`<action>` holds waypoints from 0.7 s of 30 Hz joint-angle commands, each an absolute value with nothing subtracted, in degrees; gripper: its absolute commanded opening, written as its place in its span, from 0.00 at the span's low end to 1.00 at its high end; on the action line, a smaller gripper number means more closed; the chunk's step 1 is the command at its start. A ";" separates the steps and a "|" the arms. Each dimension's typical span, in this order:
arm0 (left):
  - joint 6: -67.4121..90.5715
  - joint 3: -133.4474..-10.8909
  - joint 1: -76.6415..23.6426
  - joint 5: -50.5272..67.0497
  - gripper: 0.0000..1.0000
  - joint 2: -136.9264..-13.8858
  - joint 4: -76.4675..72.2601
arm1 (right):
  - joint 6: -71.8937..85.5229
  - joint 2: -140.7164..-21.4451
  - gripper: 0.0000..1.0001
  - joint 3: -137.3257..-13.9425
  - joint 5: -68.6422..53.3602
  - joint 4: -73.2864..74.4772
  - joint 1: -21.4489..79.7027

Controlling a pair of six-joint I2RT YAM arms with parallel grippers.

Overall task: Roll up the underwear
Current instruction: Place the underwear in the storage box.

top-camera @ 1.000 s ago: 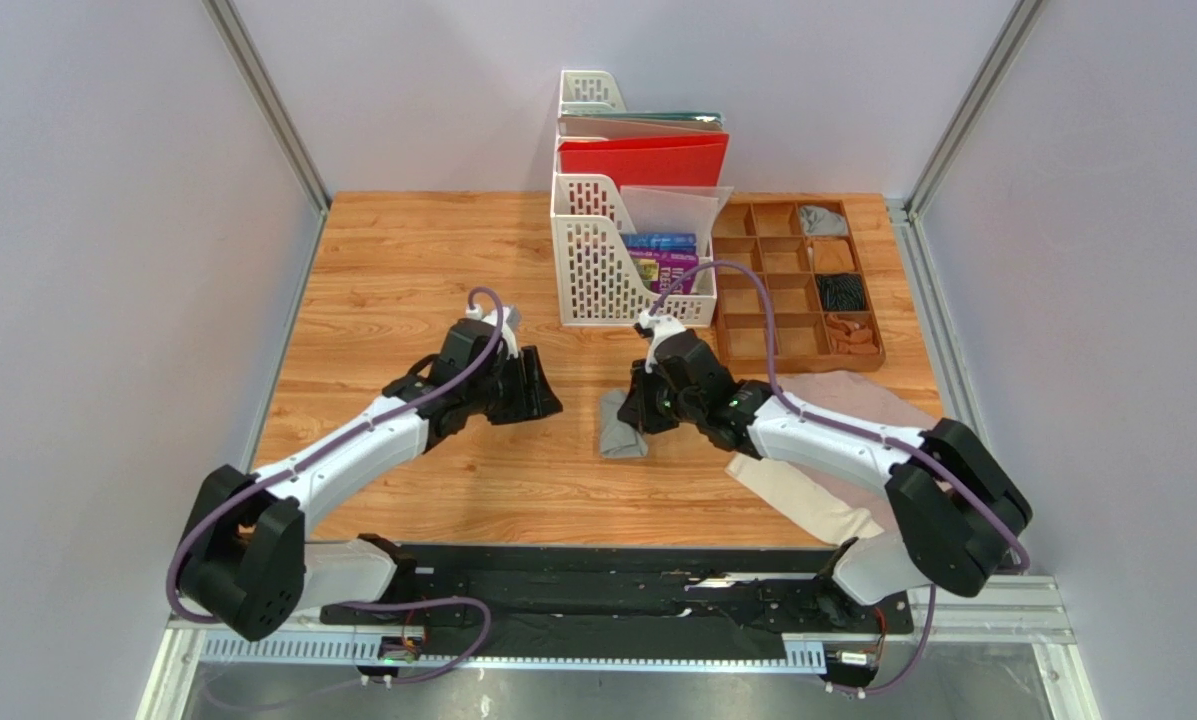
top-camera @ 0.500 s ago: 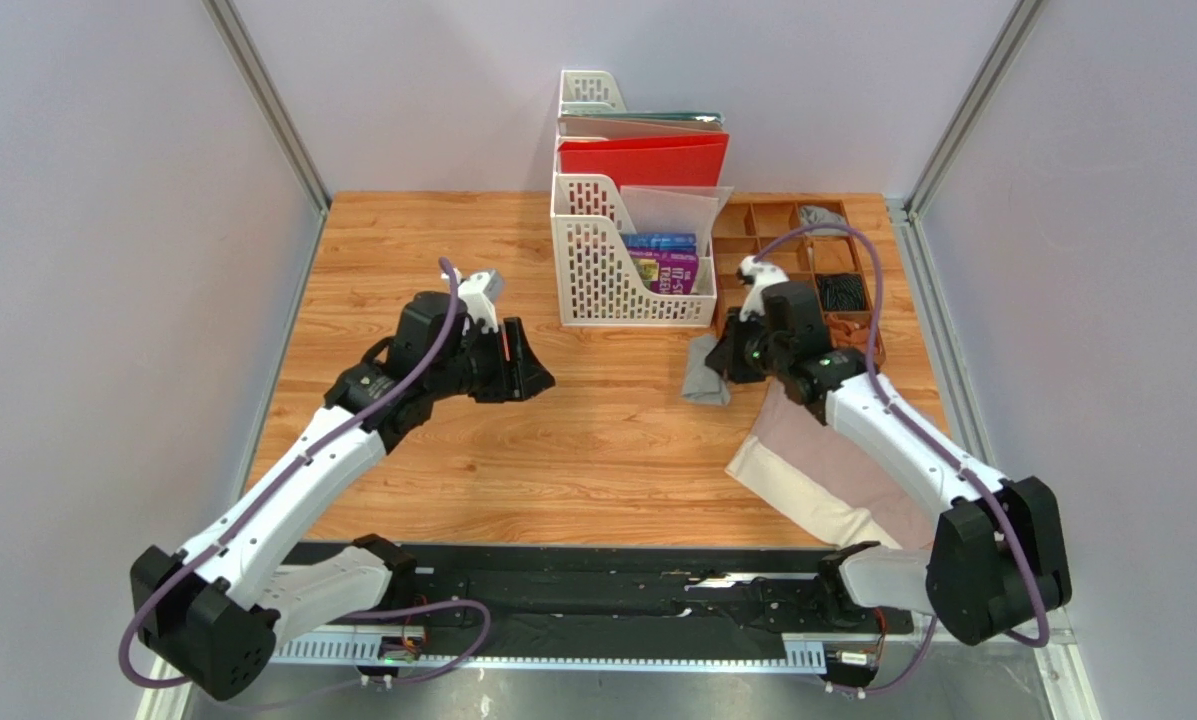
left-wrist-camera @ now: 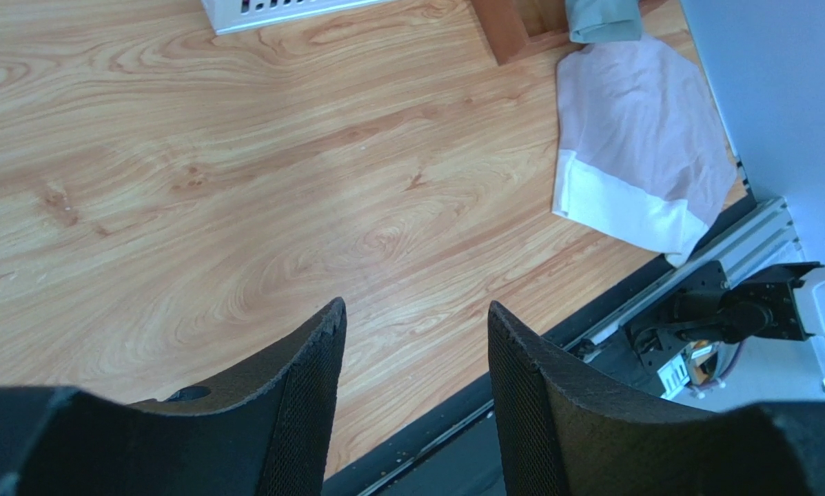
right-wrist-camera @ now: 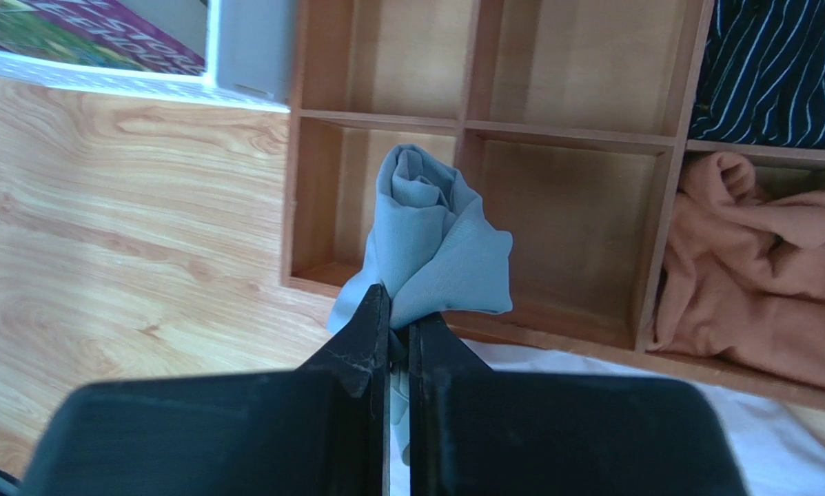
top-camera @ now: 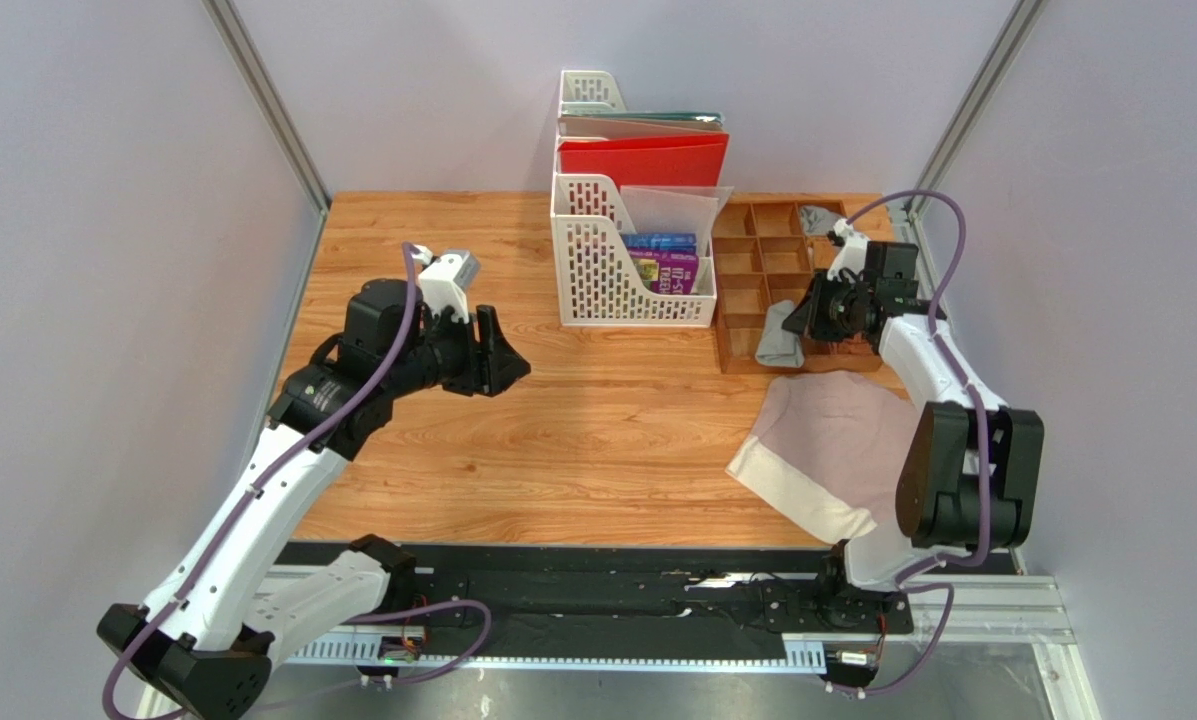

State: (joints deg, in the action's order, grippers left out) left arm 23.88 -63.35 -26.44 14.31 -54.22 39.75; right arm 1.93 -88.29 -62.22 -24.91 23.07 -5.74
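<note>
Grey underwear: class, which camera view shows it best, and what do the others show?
The right wrist view: the grey underwear fills the middle, its rolled end clear, pinched in the right tool above the wooden tray. The top view shows a small grey lump; the left wrist view, only a cut-off scrap.

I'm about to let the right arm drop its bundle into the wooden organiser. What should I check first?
1. Grip: right tool shut on the rolled grey cloth garment: ok.
2. Roll tidy: a flap hangs below the coil: not ok.
3. Near compartments of the wooden divider tray bare: ok.
4. Roll centred over one compartment: cannot tell.
5. Other arm: left tool open, empty, far off: ok.
6. The flat pinkish-beige cloth garment lies outside the tray: ok.
</note>
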 commanded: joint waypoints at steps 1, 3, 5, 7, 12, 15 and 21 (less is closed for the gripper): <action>21.01 -62.93 -25.40 15.47 0.58 -55.10 39.82 | -4.21 -92.45 0.00 -68.37 -27.86 25.57 -7.46; 20.66 -62.84 -25.05 15.73 0.58 -55.37 39.64 | -5.79 -94.47 0.00 -70.82 -27.60 27.06 -8.17; 20.39 -62.75 -24.44 16.35 0.58 -55.63 39.38 | -6.76 -95.97 0.00 -72.76 -26.12 29.60 -8.88; 20.13 -62.84 -23.82 16.70 0.58 -55.98 39.03 | -7.91 -98.42 0.00 -75.84 -24.79 31.46 -9.23; 19.60 -62.84 -22.94 17.58 0.58 -56.51 39.11 | -8.88 -101.77 0.00 -79.01 -22.33 34.98 -9.67; 19.16 -62.75 -22.41 17.84 0.58 -56.78 39.02 | -9.23 -103.53 0.00 -79.28 -22.15 35.07 -9.67; 18.72 -62.75 -21.62 18.46 0.58 -57.13 38.76 | -9.23 -106.43 0.00 -80.07 -18.03 35.86 -9.67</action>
